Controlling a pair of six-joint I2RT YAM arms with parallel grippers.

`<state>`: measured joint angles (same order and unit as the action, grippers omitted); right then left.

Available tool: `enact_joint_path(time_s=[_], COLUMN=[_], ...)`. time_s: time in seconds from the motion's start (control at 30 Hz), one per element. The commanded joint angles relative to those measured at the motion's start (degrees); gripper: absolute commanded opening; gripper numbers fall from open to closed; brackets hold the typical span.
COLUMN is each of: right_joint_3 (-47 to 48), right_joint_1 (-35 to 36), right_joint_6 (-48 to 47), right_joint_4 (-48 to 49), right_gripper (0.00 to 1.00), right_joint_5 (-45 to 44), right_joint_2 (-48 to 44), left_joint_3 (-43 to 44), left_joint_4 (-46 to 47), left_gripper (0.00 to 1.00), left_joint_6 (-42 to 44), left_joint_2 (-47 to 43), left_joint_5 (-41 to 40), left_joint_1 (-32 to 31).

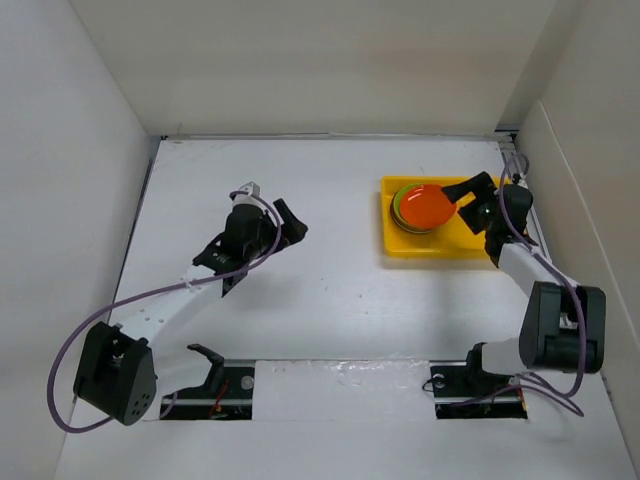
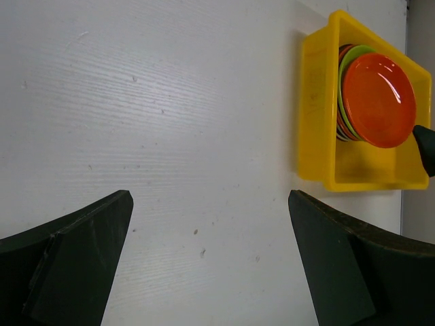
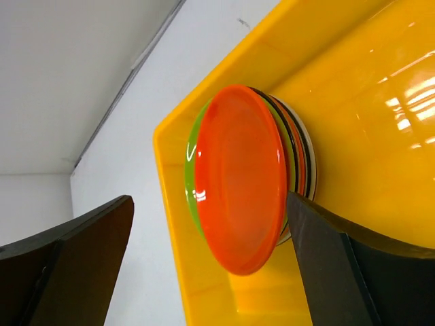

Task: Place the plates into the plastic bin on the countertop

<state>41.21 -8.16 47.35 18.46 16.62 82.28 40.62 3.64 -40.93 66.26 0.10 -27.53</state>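
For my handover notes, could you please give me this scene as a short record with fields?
bin: yellow plastic bin, far right of the countertop
contents: stack of plates, orange plate on top, lime green plate under it; lower ones show only edges
plates outside bin: none in view
left gripper: open, over the countertop left of the bin, holding nothing
right gripper: open, at the stack, jaws either side of the orange plate, not clamped

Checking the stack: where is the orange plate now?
Top view, right side: the orange plate tops the stack in the yellow bin, beside the right pincer.
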Motion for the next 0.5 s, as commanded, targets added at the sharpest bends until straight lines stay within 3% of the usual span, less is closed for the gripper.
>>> enact_joint_path(time_s=[0.0,0.1,0.3,0.47], right_joint_3=[3.25,5.01,9.05,14.32], right_joint_1=[1.39,4.28,9.03,19.22], right_joint_6=[-1.47,-2.09,-6.39,-10.17], right_joint_4=[-9.26,-18.77,-30.74,-42.7], right_gripper=[0.99,0.99,0.99,0.99], right_joint_5=[-8.16,-18.1,-23.9,-29.45], right_joint_2=[-6.86,-11.96,-20.39,-32.6], left_joint_3=[1.65,3.66,10.86,18.17], left_joint_4=[-2.92,-6.18,-18.13,-29.98], left_gripper=[1.0,1.0,1.0,1.0], left_joint_6=[0.85,0.85,1.72,4.97], left_joint_2=[-3.58,-5.08,-9.21,-15.17], left_joint_5=[0.17,-2.29,-9.06,-15.47], left_joint_1=[-0.07,-0.07,-0.07,-0.07])
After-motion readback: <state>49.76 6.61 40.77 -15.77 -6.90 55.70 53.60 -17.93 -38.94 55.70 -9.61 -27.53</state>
